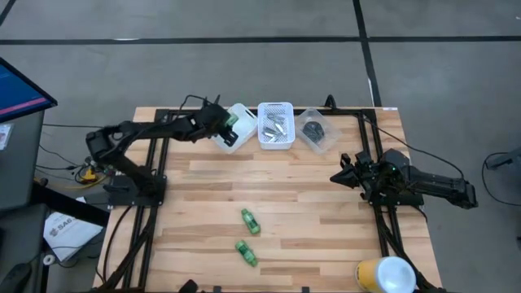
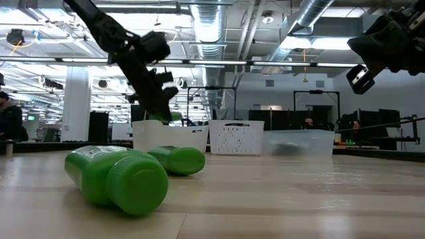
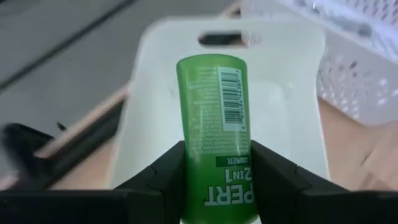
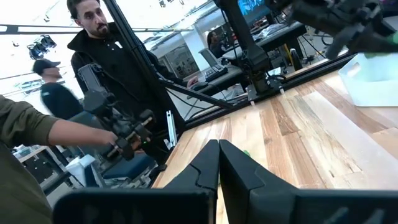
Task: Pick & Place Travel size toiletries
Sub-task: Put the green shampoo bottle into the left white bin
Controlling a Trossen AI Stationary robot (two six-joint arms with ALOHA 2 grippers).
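Green bottle (image 3: 214,134) is clamped between the fingers of the left end effector (image 3: 214,180), label text readable, long axis running straight out from the wrist toward the far wall of the white bin (image 3: 146,81). Landmark for all positions: this white bin, leftmost of three containers at the far edge of the desk (image 1: 326,236).

- Held bottle: above the bin's open mouth, not touching its floor as far as the wrist view shows. In the low view it hangs just over the bin's rim, base end down.
- Left end effector: closed narrow on the bottle, over the bin.
- Relation that matters: bottle axis lines up with the bin's long side, bin interior directly beyond and below it. Judgement: the step in hand is the release; parting the fingers should drop it inside. Risk: a bounce off the rim if it is off-centre.

Outward from the bin:
- Perforated white basket (image 1: 275,126) just beside it, holding silvery tubes (image 1: 275,128).
- Clear tub (image 1: 319,130) beyond that, with dark pots (image 1: 313,130).
- Two more green bottles (image 1: 250,221) lie on the desk well toward the near edge from the bin, between the two arms.

Right end effector (image 1: 338,177): waiting well apart from the bin, fingers pressed together, holding nothing.
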